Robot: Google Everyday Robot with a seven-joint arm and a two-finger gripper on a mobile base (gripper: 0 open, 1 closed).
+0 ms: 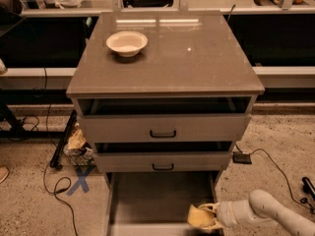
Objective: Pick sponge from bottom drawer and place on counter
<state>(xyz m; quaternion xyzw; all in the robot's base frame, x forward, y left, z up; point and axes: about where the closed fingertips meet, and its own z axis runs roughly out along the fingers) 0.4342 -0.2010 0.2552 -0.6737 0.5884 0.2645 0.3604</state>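
Gripper: white two-finger gripper (209, 217) at the open drawer's 5 o'clock corner, fingers closed around the small pale yellow soft sponge (198, 216).
Done: grasp looks made, low inside the wide grey bottom drawer (147, 200).
Left: lift out, set on the glossy grey-brown counter (197, 58).
Edges: drawer's right wall just beside; grey upper drawers (162, 132) project at 12 o'clock.
Room: cream round bowl (126, 42) at the counter's 10 o'clock; centre and right look free.
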